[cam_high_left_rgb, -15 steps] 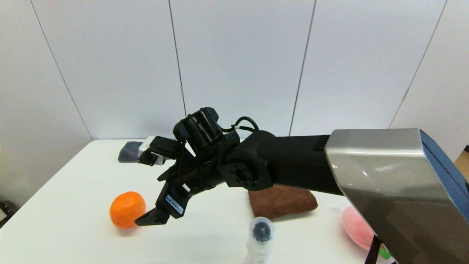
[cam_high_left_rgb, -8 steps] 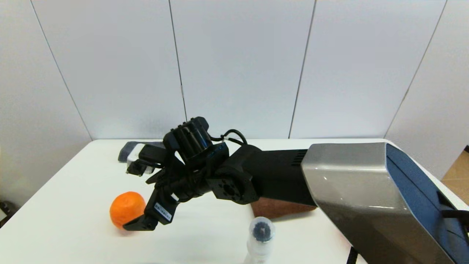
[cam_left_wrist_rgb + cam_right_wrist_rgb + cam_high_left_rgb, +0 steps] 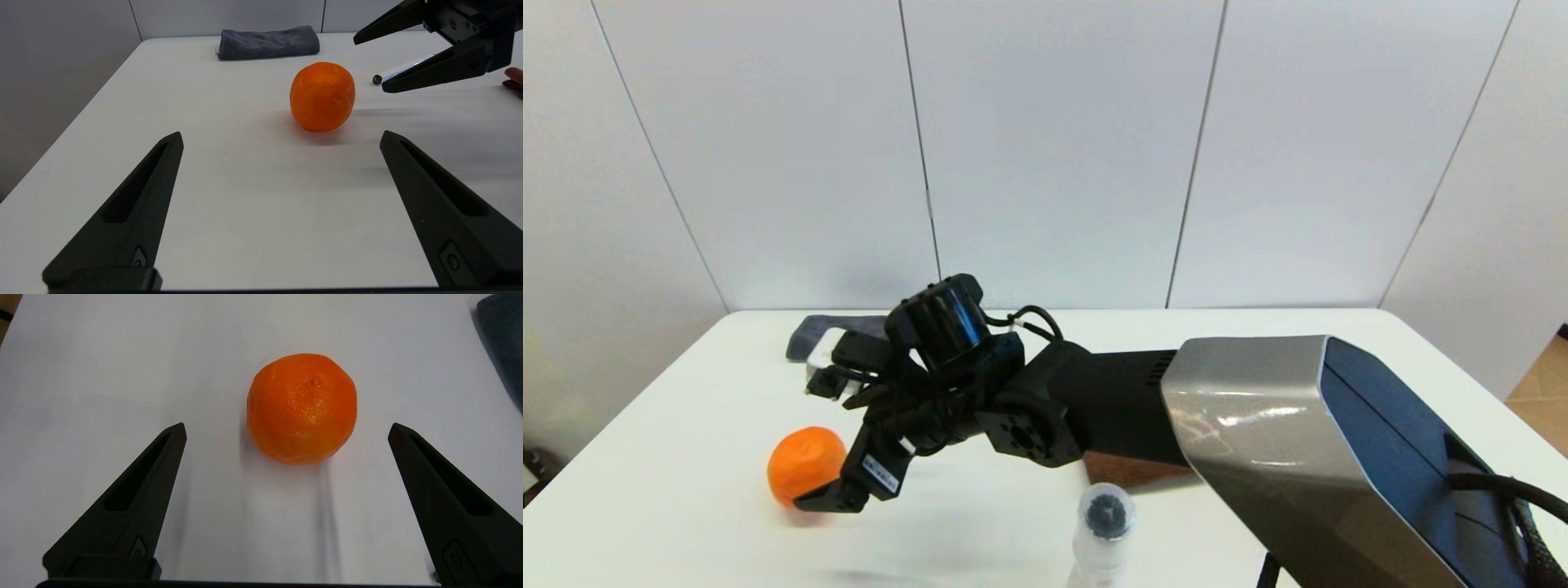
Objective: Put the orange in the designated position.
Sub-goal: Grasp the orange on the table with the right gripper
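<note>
white table (image 3: 670, 457), orange (image 3: 805, 464), pale wall panels (image 3: 1054, 147)

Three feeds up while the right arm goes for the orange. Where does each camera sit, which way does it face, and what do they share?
Head view: looks down from the robot's head at the table; the right arm reaches across to the orange.
Left wrist view: low behind the open left gripper, facing the orange, grey cloth and right gripper.
Right wrist view: above the open right gripper, facing the orange.
All three share the orange.
</note>
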Robot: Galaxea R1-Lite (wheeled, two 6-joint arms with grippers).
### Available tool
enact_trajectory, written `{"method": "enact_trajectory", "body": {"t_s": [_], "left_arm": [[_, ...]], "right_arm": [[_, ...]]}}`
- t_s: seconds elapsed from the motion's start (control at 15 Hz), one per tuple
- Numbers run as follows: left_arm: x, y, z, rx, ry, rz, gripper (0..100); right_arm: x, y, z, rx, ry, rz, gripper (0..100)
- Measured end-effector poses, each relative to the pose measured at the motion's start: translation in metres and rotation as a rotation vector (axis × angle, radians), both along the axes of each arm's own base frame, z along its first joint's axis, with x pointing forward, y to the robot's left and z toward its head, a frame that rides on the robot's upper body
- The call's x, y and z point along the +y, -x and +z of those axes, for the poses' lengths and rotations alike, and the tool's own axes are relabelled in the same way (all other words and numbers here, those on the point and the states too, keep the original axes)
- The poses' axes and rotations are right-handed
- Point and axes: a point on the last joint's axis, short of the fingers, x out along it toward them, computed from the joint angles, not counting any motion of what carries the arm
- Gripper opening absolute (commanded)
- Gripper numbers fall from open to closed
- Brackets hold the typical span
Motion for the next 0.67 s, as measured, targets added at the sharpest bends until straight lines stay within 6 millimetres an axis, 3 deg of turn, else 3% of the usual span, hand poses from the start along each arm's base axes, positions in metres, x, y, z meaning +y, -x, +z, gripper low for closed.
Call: {"method": "enact_trajectory", "body": {"t_s": [0.67], "left_arm": [[0.0, 0.0, 0.0, 0.0, 0.0, 0.0, 100]], "right_arm": [[0.011, 0.0, -0.016, -0.018, -0.035, 0.022, 100]]}}
